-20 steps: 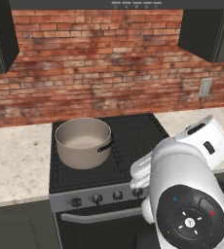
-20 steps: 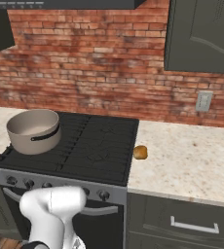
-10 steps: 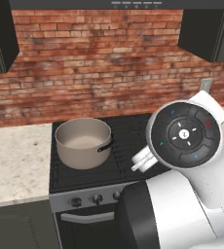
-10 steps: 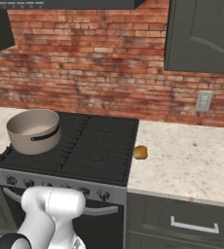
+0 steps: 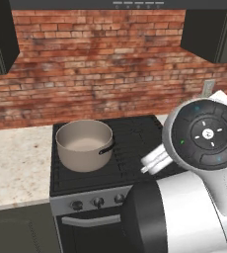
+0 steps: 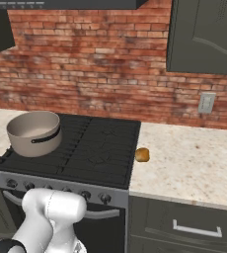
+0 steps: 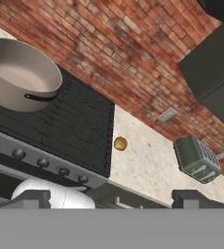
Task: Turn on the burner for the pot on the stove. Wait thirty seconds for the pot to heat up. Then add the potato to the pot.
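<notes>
Pot [image 6: 34, 132] on the stove [image 6: 98, 148], near-left burner; potato [image 6: 142, 154] on the counter [image 6: 194, 163] just right of the stove – not yet added. Gripper [image 7: 111, 198] jaws wide, empty – knobs [image 6: 66, 191] apparently untouched; every step remains

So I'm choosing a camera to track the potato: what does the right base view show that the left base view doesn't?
Right base view: the potato lying on the counter just beside the stove's right edge. Left base view: the counter left of the stove, and the arm's large joint up close, blocking the right side. Both: the pot on the stove, the front knobs and the brick wall.
</notes>
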